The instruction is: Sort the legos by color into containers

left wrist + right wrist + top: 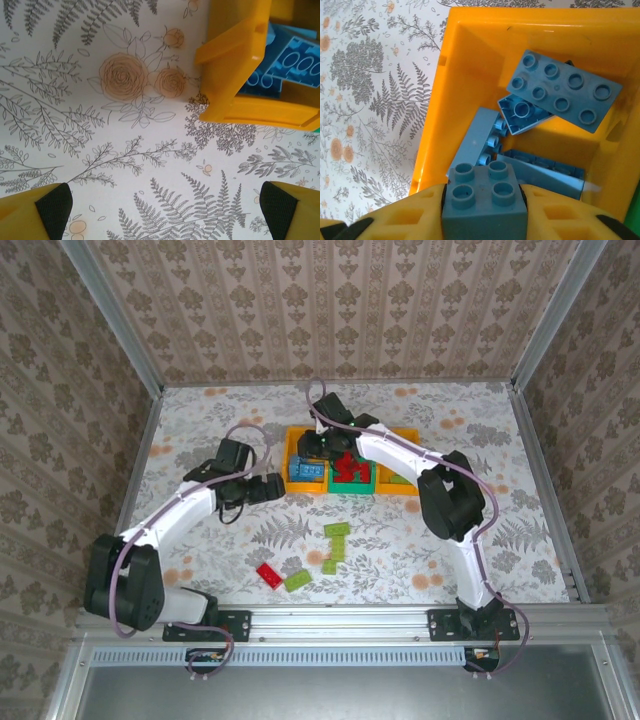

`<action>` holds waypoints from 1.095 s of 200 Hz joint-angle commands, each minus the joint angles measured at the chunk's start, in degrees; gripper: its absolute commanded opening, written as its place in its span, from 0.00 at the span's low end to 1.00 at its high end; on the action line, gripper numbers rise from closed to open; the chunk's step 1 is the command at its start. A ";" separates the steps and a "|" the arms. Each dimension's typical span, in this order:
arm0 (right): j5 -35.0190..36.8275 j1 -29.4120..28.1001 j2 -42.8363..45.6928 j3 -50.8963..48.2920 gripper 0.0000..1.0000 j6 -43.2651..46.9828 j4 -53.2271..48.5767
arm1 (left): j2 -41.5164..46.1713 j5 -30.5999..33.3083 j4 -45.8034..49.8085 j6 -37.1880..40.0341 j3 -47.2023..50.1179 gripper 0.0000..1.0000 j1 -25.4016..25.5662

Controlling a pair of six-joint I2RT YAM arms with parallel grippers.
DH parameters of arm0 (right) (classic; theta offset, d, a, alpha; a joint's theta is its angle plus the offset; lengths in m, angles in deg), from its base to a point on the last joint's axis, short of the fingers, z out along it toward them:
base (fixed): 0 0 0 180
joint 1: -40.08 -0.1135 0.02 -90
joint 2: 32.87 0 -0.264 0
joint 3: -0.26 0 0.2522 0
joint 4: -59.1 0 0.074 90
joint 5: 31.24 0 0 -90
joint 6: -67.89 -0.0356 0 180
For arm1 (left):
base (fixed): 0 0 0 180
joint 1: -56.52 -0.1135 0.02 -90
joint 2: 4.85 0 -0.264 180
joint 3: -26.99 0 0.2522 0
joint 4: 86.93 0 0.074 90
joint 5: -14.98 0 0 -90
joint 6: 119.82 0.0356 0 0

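My right gripper [316,445] hangs over the left orange-yellow bin [437,105], shut on a small blue four-stud brick [485,197]. Several blue bricks [565,92] lie in that bin below it. Red bricks [348,466] fill the green middle bin [352,491]. The right orange-yellow bin [408,492] is partly hidden by the right arm. My left gripper [165,210] is open over bare cloth just left of the blue bricks' bin [227,65], its pads [52,205] wide apart. Loose on the table lie four green bricks [337,530] [332,558] [297,580] and a red one [268,573].
The flowered tablecloth [200,430] runs to metal frame rails on all sides. The loose bricks sit between the bins and the near rail [340,615]. The left arm [180,515] stretches diagonally across the left half.
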 commanded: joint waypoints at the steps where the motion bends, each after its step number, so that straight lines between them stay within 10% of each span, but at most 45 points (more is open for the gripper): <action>1: 1.34 0.67 -1.65 2.98 0.48 -0.90 -2.35 | 3.17 -0.40 0.74 1.20 1.65 1.00 0.11; 46: -0.10 0.85 -1.31 3.97 0.66 -0.09 -2.79 | 6.44 2.13 5.07 2.71 4.93 1.00 1.28; 219: 0.31 0.22 14.07 -11.30 0.80 2.55 7.50 | 23.47 -0.07 17.97 -44.65 16.62 1.00 20.38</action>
